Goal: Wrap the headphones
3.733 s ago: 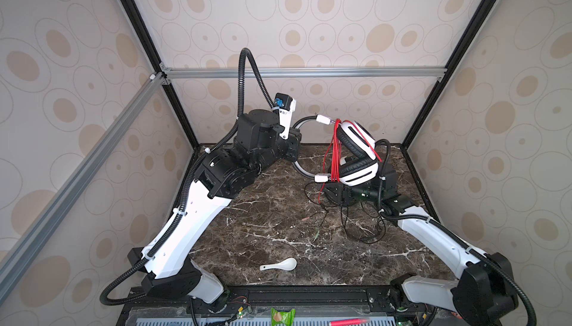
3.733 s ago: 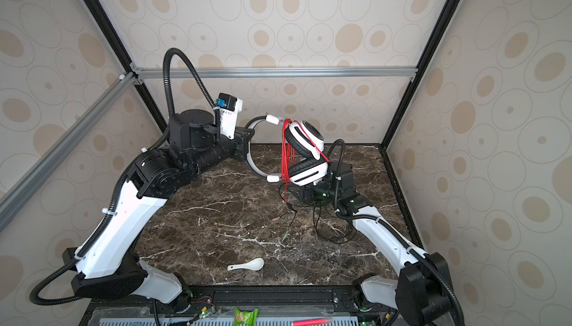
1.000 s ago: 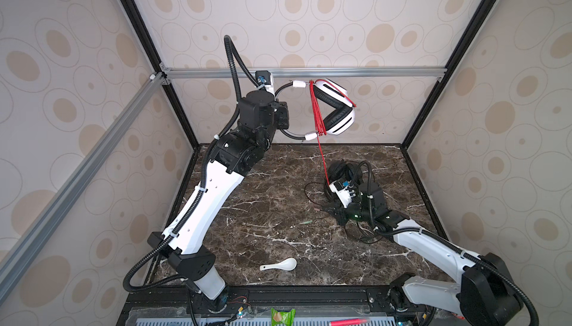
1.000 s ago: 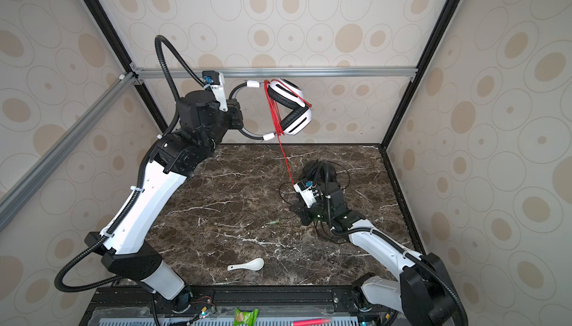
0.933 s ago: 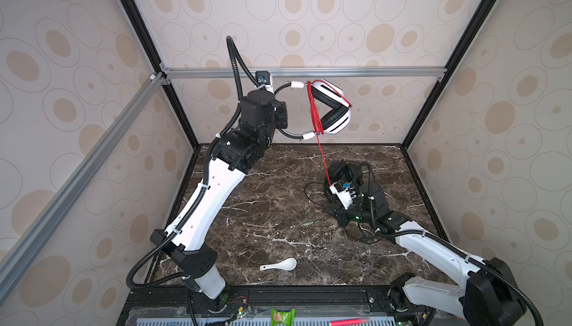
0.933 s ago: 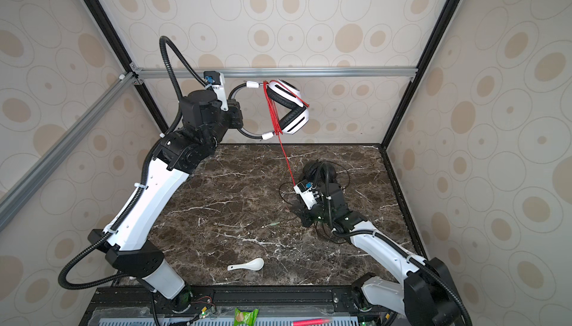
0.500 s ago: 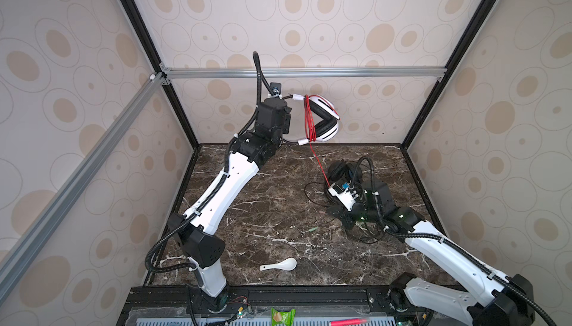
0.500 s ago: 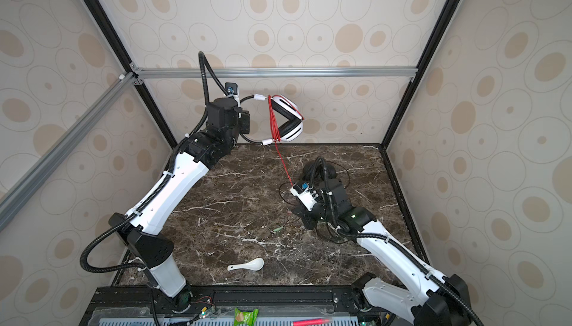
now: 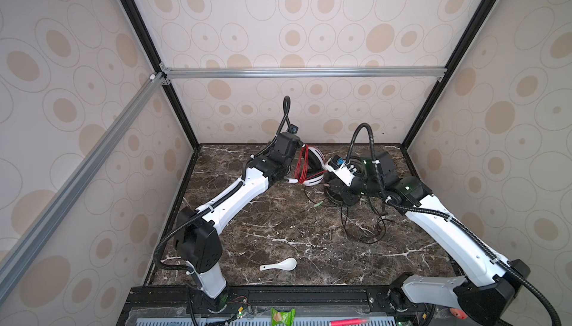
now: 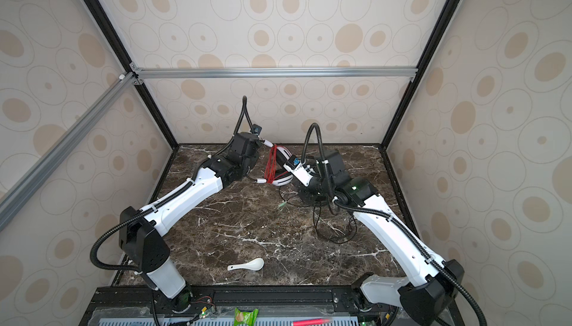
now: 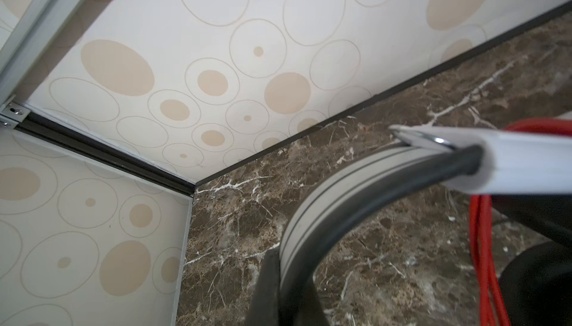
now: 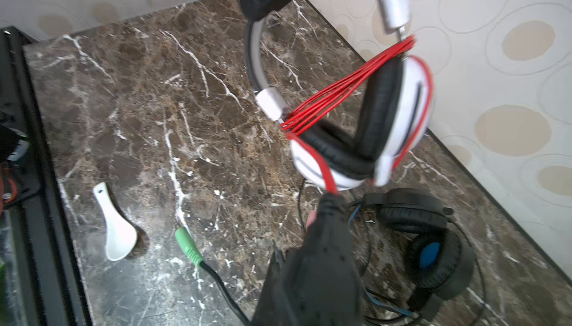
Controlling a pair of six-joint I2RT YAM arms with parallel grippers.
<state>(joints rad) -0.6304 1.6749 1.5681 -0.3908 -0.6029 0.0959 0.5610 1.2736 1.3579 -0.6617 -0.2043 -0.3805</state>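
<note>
The white headphones (image 9: 314, 166) (image 10: 283, 168) (image 12: 399, 117) hang low over the back of the table, their red cord (image 12: 346, 92) (image 11: 483, 247) wound in several loops between the band's ends. My left gripper (image 9: 289, 166) (image 10: 255, 166) (image 11: 288, 296) is shut on the grey band (image 11: 309, 222). My right gripper (image 9: 326, 175) (image 10: 294, 173) (image 12: 331, 207) is just beside the ear cups, shut on the cord's loose end. The black headphones (image 12: 430, 247) (image 9: 342, 196) (image 10: 311, 199) lie on the table under the right gripper, with their black cord (image 9: 365, 228) loose.
A white spoon (image 9: 278, 265) (image 10: 246, 265) (image 12: 116, 234) lies near the front edge. A green plug (image 12: 188, 247) (image 9: 318, 204) rests on the marble left of the black headset. The back wall and left corner post stand close behind the left gripper.
My left arm has brought the white headphones down from near the rail to just above the back of the table. My right gripper has stayed shut on the red cord and reached back toward them.
</note>
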